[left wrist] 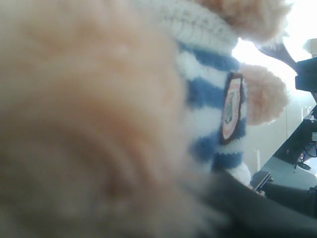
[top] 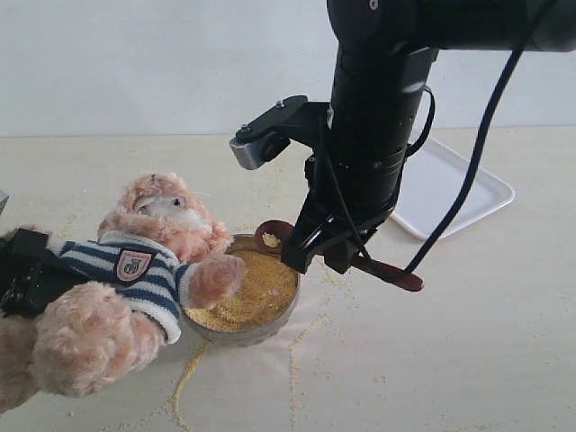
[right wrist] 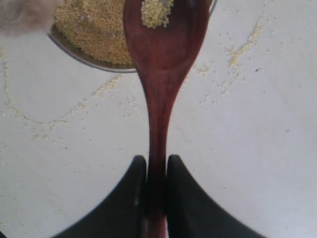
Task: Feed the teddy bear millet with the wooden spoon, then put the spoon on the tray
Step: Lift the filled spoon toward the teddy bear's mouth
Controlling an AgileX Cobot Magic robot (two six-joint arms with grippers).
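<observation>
The teddy bear (top: 135, 270) leans at the left in its striped shirt, one paw resting over the metal bowl (top: 256, 331) of millet (top: 247, 290). My left gripper (top: 27, 270) clamps the bear's side. In the left wrist view blurred fur and the bear's shirt (left wrist: 213, 94) fill the picture, with one dark finger (left wrist: 267, 213) at the edge. My right gripper (top: 328, 256) is shut on the wooden spoon's handle (right wrist: 156, 144). The wooden spoon (top: 396, 274) hangs level over the bowl's far rim, with a small heap of millet (right wrist: 156, 11) in it.
The white tray (top: 450, 193) lies at the back right, behind the right arm. Loose millet trails (top: 184, 382) run over the cloth in front of the bowl and beside it (right wrist: 237, 49). The bowl's rim (right wrist: 79, 52) sits just under the spoon.
</observation>
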